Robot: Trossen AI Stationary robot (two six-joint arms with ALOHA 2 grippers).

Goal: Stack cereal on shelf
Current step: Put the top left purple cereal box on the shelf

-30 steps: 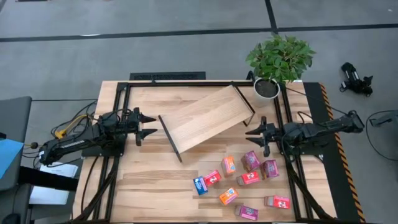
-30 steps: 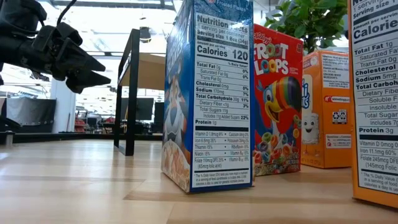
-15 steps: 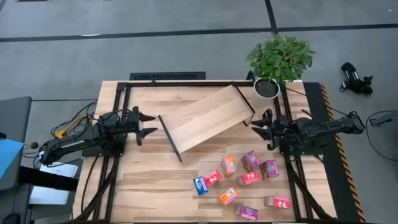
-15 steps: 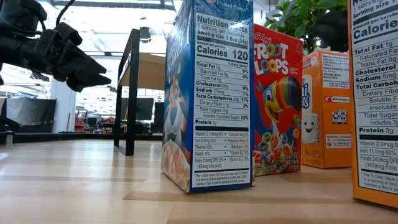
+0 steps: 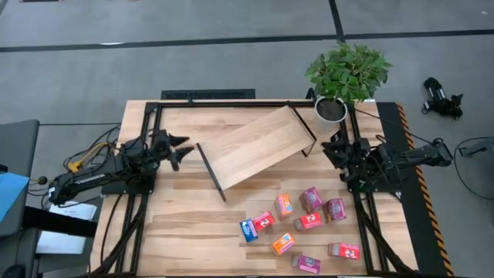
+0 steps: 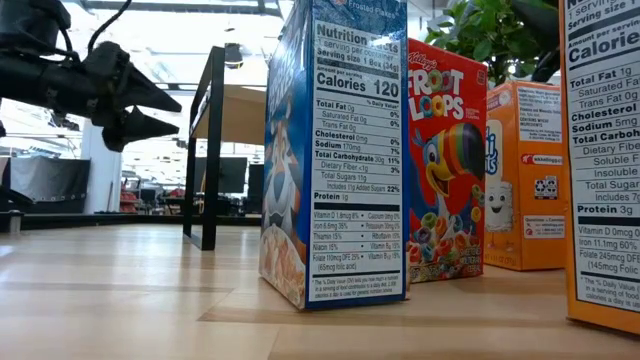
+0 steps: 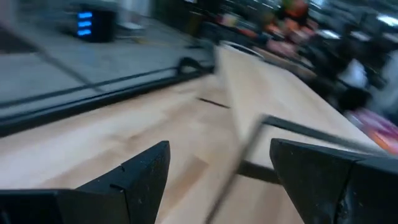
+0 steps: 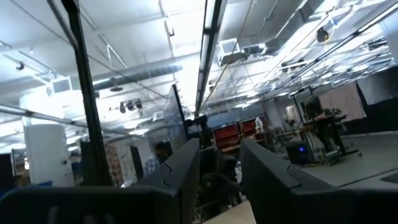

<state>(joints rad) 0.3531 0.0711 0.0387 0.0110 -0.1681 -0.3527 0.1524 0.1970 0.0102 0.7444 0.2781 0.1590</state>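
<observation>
Bare tabletop [image 5: 185, 220] flanks shelf [image 5: 255, 147]; left gripper [image 5: 179, 148], right gripper [image 5: 333, 144] both released.

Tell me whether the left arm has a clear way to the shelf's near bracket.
Probably yes. The left gripper, open, hangs just beside the shelf end bracket, with only bare tabletop between them.

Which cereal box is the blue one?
The blue cereal box, the only blue one, sits at the cluster's left edge beside a red box.

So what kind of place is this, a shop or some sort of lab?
Probably a robotics lab or workshop: a wooden table on bare concrete floor, exposed ceiling pipes and strip lights, and equipment racks behind.
</observation>
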